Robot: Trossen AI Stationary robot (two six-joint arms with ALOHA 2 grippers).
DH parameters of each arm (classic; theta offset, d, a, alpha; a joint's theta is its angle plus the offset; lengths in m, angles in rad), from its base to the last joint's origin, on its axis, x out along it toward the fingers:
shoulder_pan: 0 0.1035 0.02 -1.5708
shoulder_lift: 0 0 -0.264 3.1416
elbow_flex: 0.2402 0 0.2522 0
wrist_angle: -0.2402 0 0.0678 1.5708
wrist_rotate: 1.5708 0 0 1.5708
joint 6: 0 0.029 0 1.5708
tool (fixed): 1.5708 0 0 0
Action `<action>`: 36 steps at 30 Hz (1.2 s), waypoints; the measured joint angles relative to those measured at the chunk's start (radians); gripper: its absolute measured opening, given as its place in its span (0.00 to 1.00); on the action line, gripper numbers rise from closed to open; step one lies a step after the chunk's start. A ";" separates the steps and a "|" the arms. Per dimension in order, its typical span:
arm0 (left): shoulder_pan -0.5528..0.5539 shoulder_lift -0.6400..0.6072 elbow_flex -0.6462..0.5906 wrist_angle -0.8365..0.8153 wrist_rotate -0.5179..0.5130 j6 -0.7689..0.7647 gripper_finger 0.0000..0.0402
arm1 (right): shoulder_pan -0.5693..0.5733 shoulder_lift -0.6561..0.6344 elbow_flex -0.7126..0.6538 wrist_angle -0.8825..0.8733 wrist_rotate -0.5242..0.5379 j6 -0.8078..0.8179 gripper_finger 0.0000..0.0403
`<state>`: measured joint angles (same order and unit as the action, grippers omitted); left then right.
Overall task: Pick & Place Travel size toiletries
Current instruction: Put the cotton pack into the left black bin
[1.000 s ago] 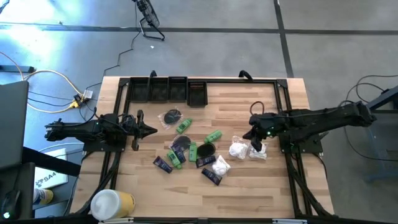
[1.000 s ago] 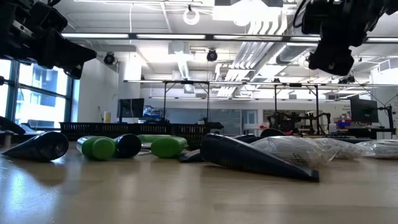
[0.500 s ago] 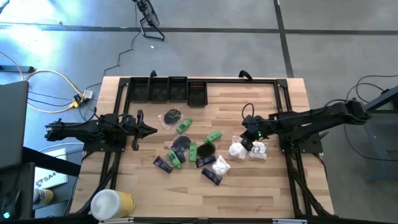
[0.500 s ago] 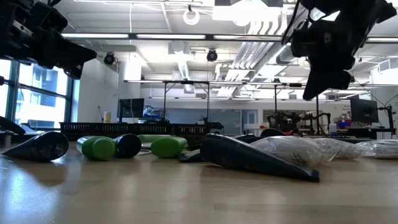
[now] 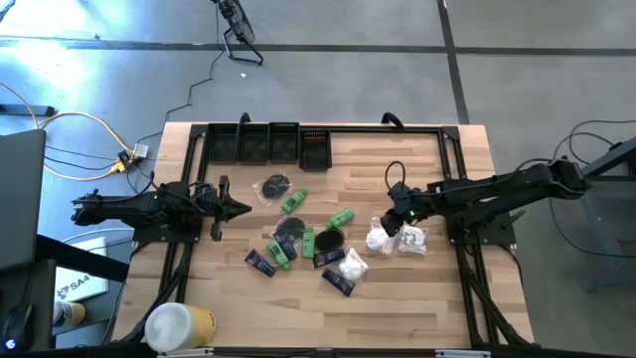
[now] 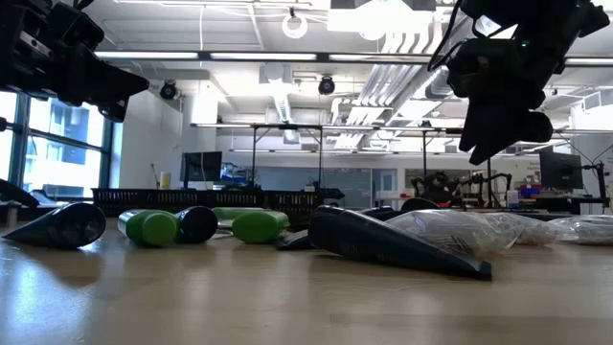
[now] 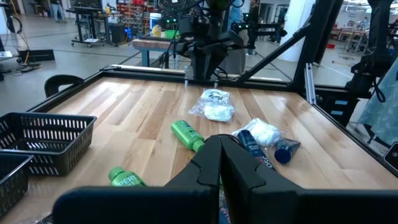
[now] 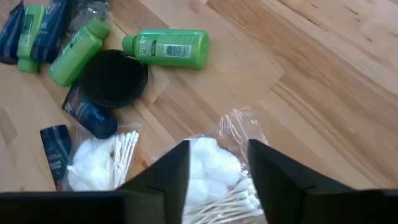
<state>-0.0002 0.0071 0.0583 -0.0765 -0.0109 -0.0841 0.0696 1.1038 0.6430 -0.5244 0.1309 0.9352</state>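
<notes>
The travel size toiletries lie in a loose heap mid-table: green bottles (image 5: 342,219), round black discs (image 5: 331,239), dark sachets (image 5: 260,263) and white wrapped packets (image 5: 353,264). My right gripper (image 5: 396,225) hangs open, slanting down over the white cotton packet (image 8: 211,163) at the heap's right end; its fingers stand on either side above it, clear of it in the low view (image 6: 498,134). A second white packet (image 5: 413,241) lies just right of it. My left gripper (image 5: 238,209) waits shut and level at the table's left, pointing at the heap (image 7: 221,155).
A row of black baskets (image 5: 268,144) stands at the far left edge. A large white-and-yellow cylinder (image 5: 179,326) lies at the near left corner. Bare wood stretches along the far side, right of the baskets, and along the near right.
My right gripper has come down and a little toward the table's left, over the white packets, rolling as it went. In the last half second it has kept its place and opened its fingers. The toiletries lie as before.
</notes>
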 joint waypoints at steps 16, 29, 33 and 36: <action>0.000 0.000 0.000 0.000 0.000 0.000 0.00 | 0.003 0.002 0.000 -0.010 0.000 0.011 0.72; 0.000 0.000 0.000 0.000 -0.001 0.000 0.00 | 0.003 0.155 -0.002 -0.020 -0.054 0.010 0.70; 0.000 0.000 0.000 0.000 -0.001 0.000 0.00 | 0.002 0.192 -0.002 -0.020 -0.056 0.006 0.70; 0.000 0.000 0.000 0.000 -0.001 0.000 0.00 | 0.002 0.206 -0.011 -0.017 -0.060 0.005 0.70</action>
<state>0.0000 0.0071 0.0586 -0.0765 -0.0116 -0.0841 0.0719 1.3096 0.6320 -0.5413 0.0713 0.9405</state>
